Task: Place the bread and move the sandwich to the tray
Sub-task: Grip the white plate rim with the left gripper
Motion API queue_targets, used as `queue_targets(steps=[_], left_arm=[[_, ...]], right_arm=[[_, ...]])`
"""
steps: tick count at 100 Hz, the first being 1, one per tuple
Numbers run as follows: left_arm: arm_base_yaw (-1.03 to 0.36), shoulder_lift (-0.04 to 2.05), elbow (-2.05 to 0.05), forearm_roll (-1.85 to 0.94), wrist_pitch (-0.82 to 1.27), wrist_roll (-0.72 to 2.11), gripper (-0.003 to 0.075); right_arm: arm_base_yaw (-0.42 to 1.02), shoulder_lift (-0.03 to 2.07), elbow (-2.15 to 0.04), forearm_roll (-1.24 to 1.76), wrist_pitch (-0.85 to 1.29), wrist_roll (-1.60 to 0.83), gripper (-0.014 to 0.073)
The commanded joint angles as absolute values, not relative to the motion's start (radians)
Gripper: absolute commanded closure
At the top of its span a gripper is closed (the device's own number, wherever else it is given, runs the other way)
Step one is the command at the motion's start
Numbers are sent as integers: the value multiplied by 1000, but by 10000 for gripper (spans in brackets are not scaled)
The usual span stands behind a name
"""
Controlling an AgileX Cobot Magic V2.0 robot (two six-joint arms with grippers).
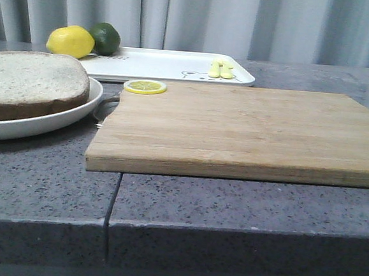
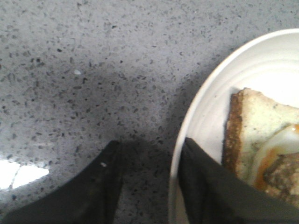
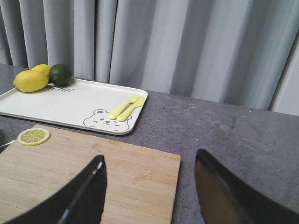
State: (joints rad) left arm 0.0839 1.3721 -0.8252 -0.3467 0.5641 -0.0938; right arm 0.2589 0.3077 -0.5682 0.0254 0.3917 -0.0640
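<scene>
The left gripper (image 2: 149, 179) hung spread over the plate (image 2: 205, 107) rim, likely to grasp it; the right gripper (image 3: 149, 186) waited spread above the cutting board (image 1: 236, 129). One sandwich (image 1: 32, 84) sat plated left of the board, one tray (image 1: 158, 64) behind, holding three citrus fruits (image 1: 70, 41)

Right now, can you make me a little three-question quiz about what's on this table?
1. True or false: the lemon slice lies on the cutting board.
2. What fruits sit on the tray? A) lemons and a lime B) apples
3. What rests on the plate?

Key:
1. True, at its far corner.
2. A: lemons, a lime.
3. The sandwich, topped with bread.
</scene>
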Motion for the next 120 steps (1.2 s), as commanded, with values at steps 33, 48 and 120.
queue_targets(steps=[33, 48, 120], left_arm=[[84, 1356, -848, -409, 551, -104, 704], [84, 1356, -848, -409, 562, -104, 739], [112, 1258, -849, -595, 551, -104, 739]], right_arm=[[252, 317, -592, 16, 302, -70, 169], [252, 317, -592, 16, 302, -70, 169], [252, 317, -592, 16, 300, -70, 169]])
